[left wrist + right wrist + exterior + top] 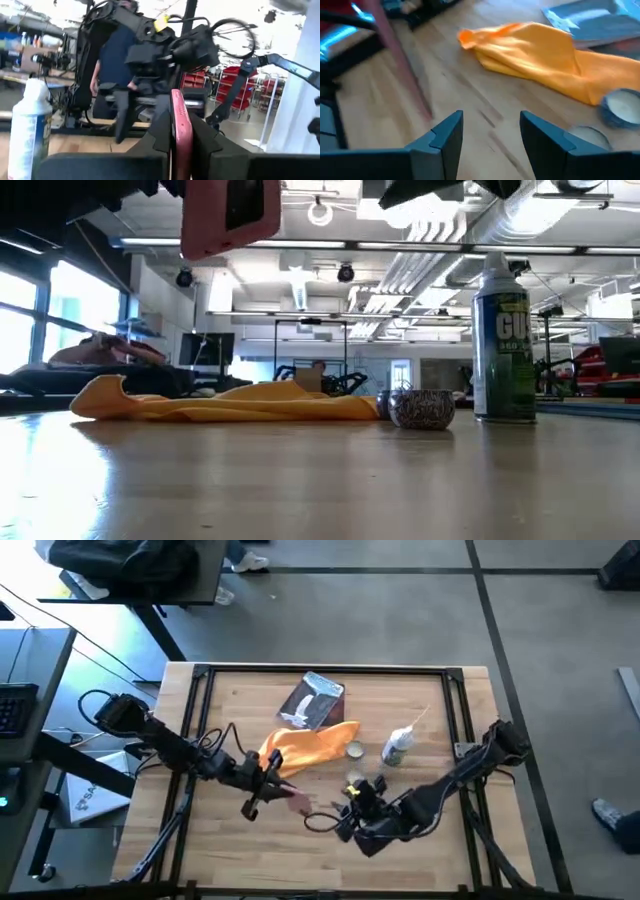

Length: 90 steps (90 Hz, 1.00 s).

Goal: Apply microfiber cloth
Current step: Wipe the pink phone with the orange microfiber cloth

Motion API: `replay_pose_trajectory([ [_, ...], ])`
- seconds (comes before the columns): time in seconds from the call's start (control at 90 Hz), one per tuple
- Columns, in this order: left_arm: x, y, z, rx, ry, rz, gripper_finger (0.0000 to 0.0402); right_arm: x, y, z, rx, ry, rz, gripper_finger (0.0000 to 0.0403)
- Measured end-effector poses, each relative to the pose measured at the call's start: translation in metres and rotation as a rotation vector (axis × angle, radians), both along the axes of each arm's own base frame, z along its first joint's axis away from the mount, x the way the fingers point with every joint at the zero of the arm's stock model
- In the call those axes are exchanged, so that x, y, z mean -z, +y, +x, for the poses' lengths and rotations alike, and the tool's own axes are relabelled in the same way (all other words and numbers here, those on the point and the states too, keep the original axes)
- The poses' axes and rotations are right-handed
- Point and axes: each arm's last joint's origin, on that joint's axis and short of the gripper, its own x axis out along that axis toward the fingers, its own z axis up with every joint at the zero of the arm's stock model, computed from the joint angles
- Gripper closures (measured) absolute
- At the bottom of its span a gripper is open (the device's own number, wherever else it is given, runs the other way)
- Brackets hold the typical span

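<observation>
The orange-yellow microfiber cloth [310,747] lies crumpled on the wooden table's middle [230,402], one end near the grey-blue packet [315,700]. No gripper touches it. My left gripper [272,785] hovers near the cloth's left end, shut on a flat pink-red device [225,215] held above the table. Toward the near edge, right of it, my right gripper [352,802] stands open. In its wrist view the open fingers [487,135] hang over bare wood, with the cloth [535,50] ahead of them. My left gripper pinches the pink-red device by its two broad faces between the two fingers [159,137]. The device's thin edge [181,125] stands upright between them. The device is lifted clear of the table.
A white spray bottle [397,747] stands right of the cloth. Beside the cloth's right end are two small round tins. Bare wood lies along the near edge and at the left.
</observation>
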Motion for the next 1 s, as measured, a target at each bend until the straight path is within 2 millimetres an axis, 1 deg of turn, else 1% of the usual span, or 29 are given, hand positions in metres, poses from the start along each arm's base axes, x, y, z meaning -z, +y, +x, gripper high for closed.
replay_pose_trajectory([
  [0.089, 0.002, 0.004, 0.002, -0.015, 0.036, 0.001, 0.0391, 0.003, -0.004, 0.002, 0.047, -0.012, -0.006, 0.0238],
  [0.167, 0.001, 0.01, 0.001, -0.034, 0.075, -0.017, 0.0391, 0.009, -0.01, 0.01, 0.088, -0.013, -0.024, 0.0238],
  [0.311, -0.01, 0.024, -0.007, -0.079, 0.146, -0.002, 0.0391, 0.032, -0.025, 0.03, 0.113, 0.033, -0.032, 0.0238],
  [0.389, -0.018, 0.03, -0.017, -0.097, 0.189, 0.029, 0.0391, 0.046, -0.036, 0.042, 0.134, 0.068, -0.013, 0.0238],
  [0.467, -0.026, 0.035, -0.03, -0.105, 0.223, 0.046, 0.0391, 0.056, -0.049, 0.05, 0.145, 0.119, 0.006, 0.0238],
  [0.589, -0.037, 0.043, -0.055, -0.155, 0.274, 0.059, 0.0391, 0.064, -0.071, 0.059, 0.169, 0.167, -0.008, 0.0238],
  [0.7, -0.041, 0.051, -0.078, -0.289, 0.327, 0.034, 0.0391, 0.068, -0.092, 0.071, 0.168, 0.178, -0.006, 0.0238],
  [0.778, -0.041, 0.056, -0.091, -0.374, 0.355, 0.002, 0.0391, 0.071, -0.109, 0.079, 0.147, 0.195, -0.016, 0.0238],
  [0.878, -0.041, 0.058, -0.1, -0.416, 0.371, -0.024, 0.0391, 0.077, -0.13, 0.087, 0.142, 0.218, -0.028, 0.0238],
  [1.0, -0.041, 0.058, -0.102, -0.419, 0.374, -0.007, 0.0391, 0.084, -0.156, 0.096, 0.131, 0.237, -0.022, 0.0238],
])
